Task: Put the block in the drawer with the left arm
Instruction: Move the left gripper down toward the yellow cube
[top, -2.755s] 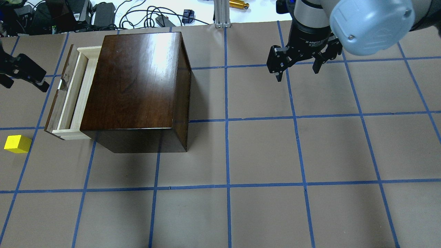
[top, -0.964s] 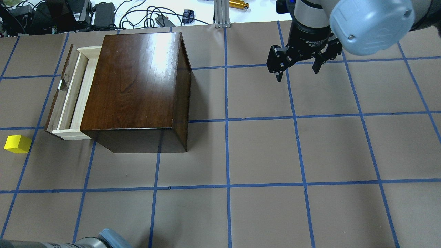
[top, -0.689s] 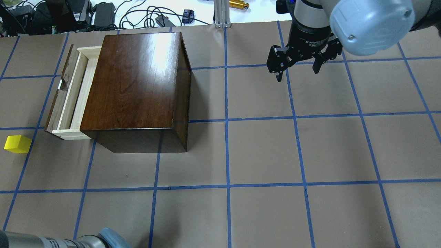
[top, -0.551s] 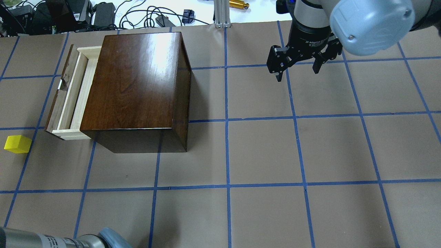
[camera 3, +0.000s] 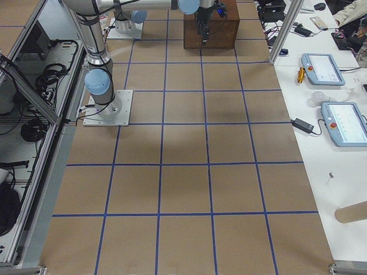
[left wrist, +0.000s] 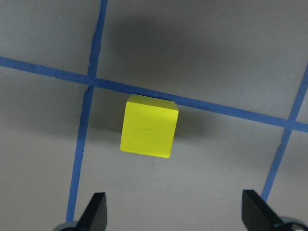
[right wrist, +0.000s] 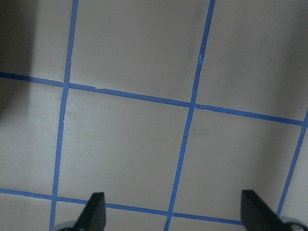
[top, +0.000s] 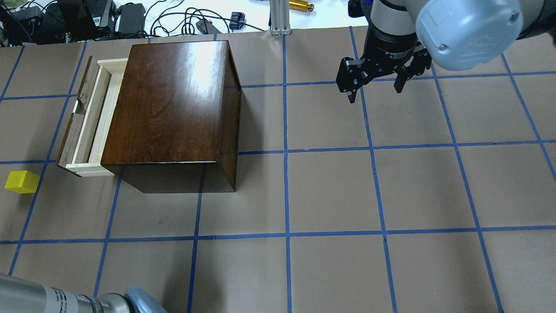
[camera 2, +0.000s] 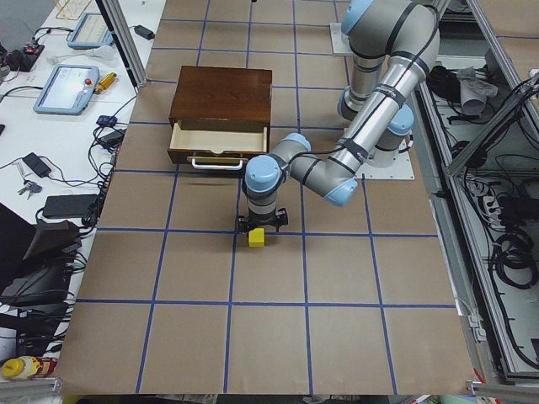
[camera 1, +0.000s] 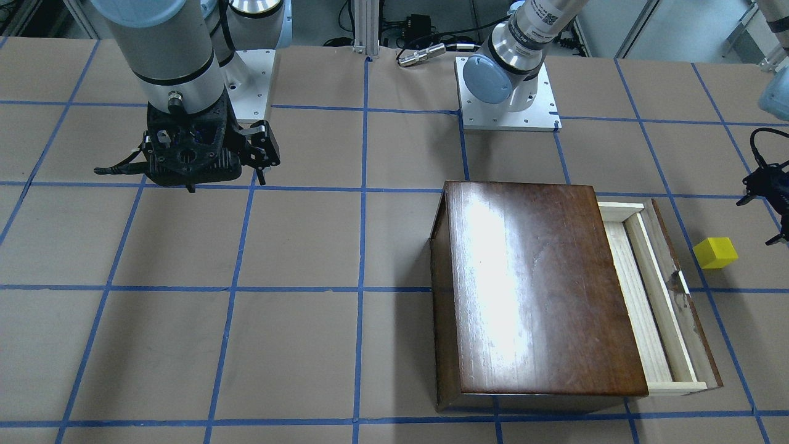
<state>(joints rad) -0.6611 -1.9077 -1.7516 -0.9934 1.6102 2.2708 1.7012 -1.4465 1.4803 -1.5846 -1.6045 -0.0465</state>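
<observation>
The block (top: 21,181) is a small yellow cube on the brown paper, left of and nearer than the open drawer (top: 89,117); it also shows in the front view (camera 1: 715,253). The drawer (camera 1: 653,296) is pulled partway out of the dark wooden box (top: 173,104). My left gripper (left wrist: 175,214) is open and hangs well above the block (left wrist: 149,126), which lies between and ahead of its fingertips, untouched. The exterior left view shows this gripper (camera 2: 261,225) over the block (camera 2: 257,238). My right gripper (top: 374,92) is open and empty over bare paper, far to the right.
Cables, power bricks and a metal post (top: 278,17) lie beyond the table's far edge. The two arm base plates (camera 1: 508,92) stand at the robot's side. The left arm's silver link (top: 52,300) crosses the near left corner of the overhead view.
The left gripper has left the overhead view's left edge, and the left arm's link has slid further in at the bottom left. Block, drawer and right arm have not moved.
</observation>
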